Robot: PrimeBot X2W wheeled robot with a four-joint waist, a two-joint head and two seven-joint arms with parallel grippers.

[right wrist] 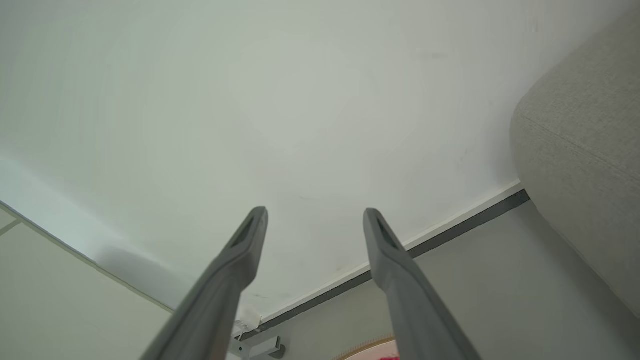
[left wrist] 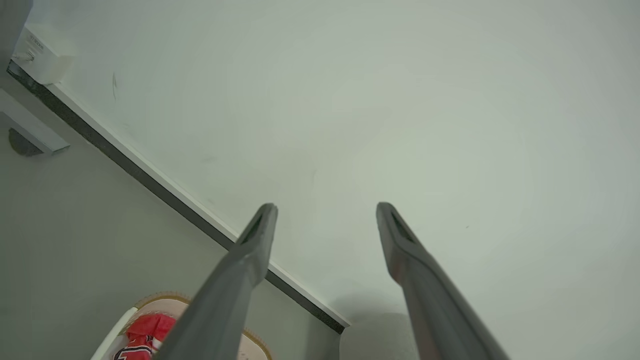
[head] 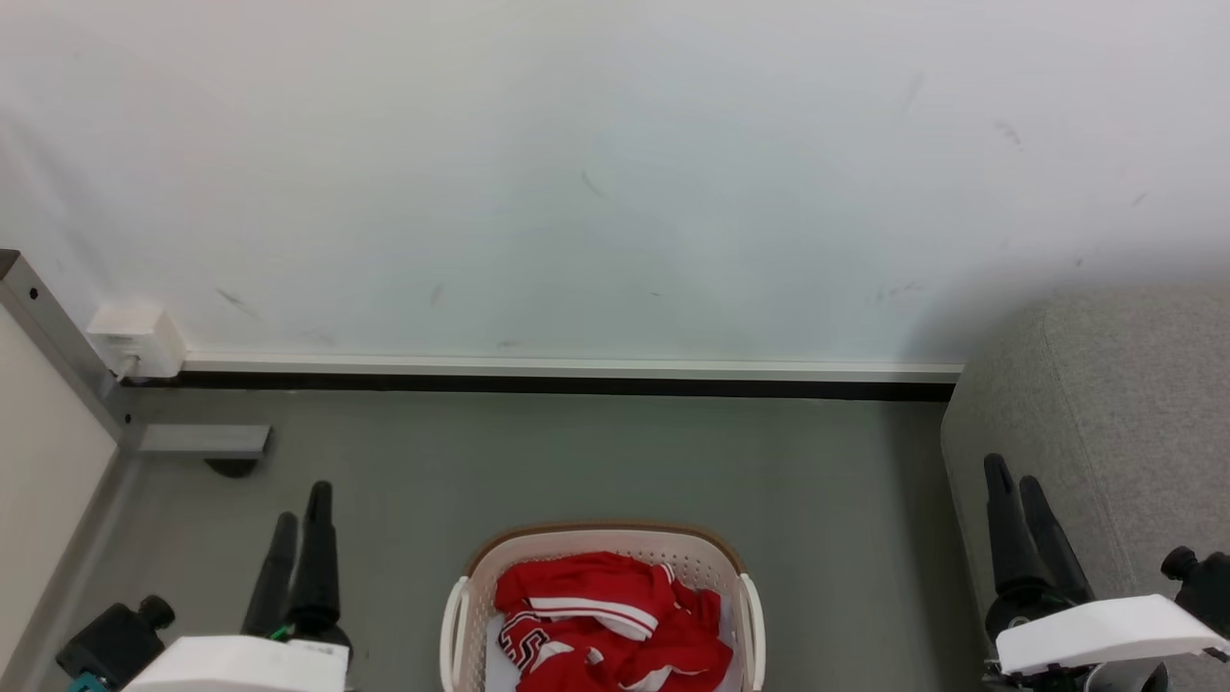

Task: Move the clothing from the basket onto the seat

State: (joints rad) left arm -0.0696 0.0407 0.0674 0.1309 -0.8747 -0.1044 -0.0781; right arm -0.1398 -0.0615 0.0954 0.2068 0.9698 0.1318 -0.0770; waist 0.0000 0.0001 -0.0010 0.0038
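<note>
- Here, at what we judged to be the outset, the red clothing (head: 605, 620) lay heaped in the basket (head: 601, 534) on the floor (head: 577, 452). None of it was on the seat (head: 1115, 432), which stood at the robot's right against the wall (head: 615, 192).
- The left gripper (head: 303, 505) hung to the left of the basket and the right gripper (head: 1011, 473) to its right, in front of the seat's rounded side. Both pointed toward the wall, and neither touched basket or cloth.
- We saw both pairs of jaws parted, with nothing but bare wall between the fingers in each wrist view.
- The clothing sat between the two grippers and nearer the robot than their fingertips. In the left wrist view a corner of basket and red cloth peeped out beside one finger.
- By our reading, the step in hand was the reach for the first grasp. The next move called for one arm to swing inward and tip down over the basket, jaws wide, then close on a raised fold of cloth rather than on the rim.
</note>
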